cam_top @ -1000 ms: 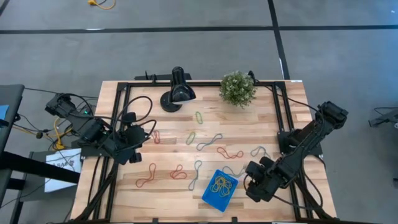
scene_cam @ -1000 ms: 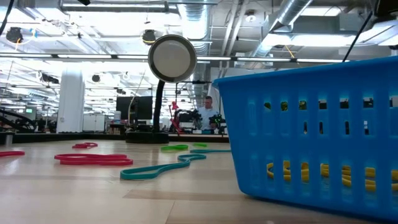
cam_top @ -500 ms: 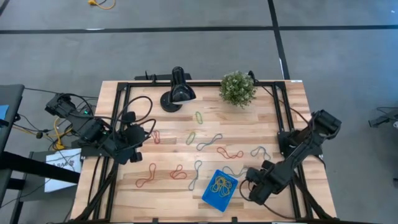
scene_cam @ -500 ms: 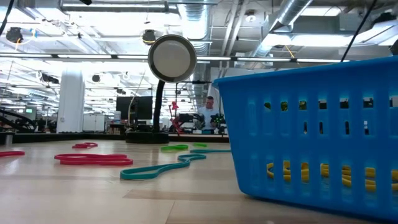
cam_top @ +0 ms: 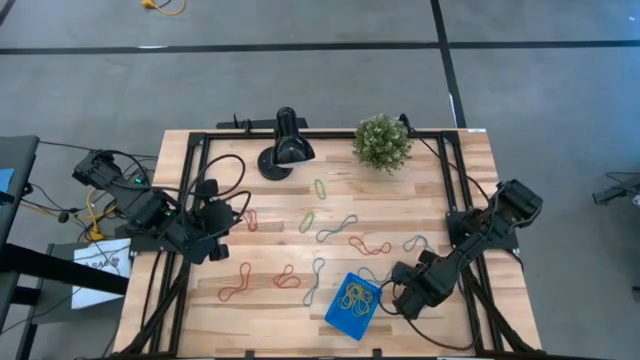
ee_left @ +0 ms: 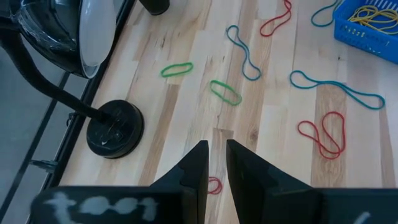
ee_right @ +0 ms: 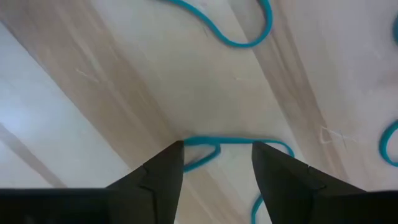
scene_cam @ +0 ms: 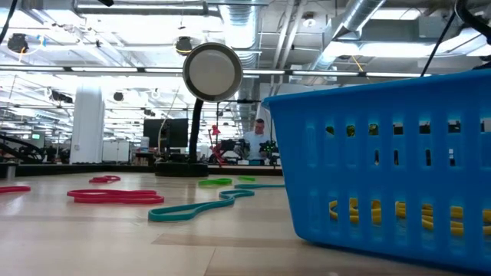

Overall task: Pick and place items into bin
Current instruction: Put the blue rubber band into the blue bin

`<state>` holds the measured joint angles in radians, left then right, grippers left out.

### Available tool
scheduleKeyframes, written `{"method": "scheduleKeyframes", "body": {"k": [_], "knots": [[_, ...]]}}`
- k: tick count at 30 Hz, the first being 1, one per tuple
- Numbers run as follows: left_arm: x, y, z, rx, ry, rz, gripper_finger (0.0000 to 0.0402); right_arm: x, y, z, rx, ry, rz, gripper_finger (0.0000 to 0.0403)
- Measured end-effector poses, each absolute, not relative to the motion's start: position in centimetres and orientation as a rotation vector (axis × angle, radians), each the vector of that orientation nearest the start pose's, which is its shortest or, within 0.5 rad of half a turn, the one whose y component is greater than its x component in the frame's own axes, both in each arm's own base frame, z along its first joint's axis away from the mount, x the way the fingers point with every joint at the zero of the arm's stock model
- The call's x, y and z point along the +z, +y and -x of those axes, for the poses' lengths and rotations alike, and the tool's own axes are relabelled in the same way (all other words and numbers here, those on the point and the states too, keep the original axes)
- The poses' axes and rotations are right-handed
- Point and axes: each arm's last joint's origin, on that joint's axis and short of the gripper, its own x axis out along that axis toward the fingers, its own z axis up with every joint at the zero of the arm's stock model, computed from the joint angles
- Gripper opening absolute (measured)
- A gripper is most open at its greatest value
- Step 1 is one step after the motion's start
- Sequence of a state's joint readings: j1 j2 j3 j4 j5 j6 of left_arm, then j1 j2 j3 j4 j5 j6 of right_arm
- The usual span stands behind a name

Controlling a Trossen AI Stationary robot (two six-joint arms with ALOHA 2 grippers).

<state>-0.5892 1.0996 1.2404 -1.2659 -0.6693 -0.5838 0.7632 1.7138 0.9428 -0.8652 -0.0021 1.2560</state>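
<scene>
Right gripper (ee_right: 216, 163), jaws spread wide and empty, hung low over a teal rubber band (ee_right: 233, 144) lying crosswise between its fingertips, just beside the blue bin (cam_top: 353, 305); left gripper (ee_left: 216, 163), narrowed, waited well apart.

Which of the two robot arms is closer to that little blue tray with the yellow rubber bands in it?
The right. Its gripper hovers just beside the small blue plastic tray, while the left gripper waits across the table near its left edge.
</scene>
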Motion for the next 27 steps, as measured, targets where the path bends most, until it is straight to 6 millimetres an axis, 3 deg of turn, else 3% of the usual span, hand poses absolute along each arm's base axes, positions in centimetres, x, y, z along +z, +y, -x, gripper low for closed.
{"method": "scheduleKeyframes", "body": {"k": [14, 20, 27], "knots": [[35.09, -8.15, -15.40, 0.323, 0.835, -0.117, 0.0046, 13.46, 18.37, -19.51, -0.430, 1.560, -0.357, 0.0146], [35.08, -8.14, -15.40, 0.323, 0.836, -0.117, 0.0046, 13.42, 18.22, -19.74, -0.433, 1.561, -0.373, 0.0096], [35.06, -8.16, -15.40, 0.319, 0.839, -0.113, 0.0046, 13.38, 18.10, -19.73, -0.480, 1.558, -0.411, 0.0011]]}}
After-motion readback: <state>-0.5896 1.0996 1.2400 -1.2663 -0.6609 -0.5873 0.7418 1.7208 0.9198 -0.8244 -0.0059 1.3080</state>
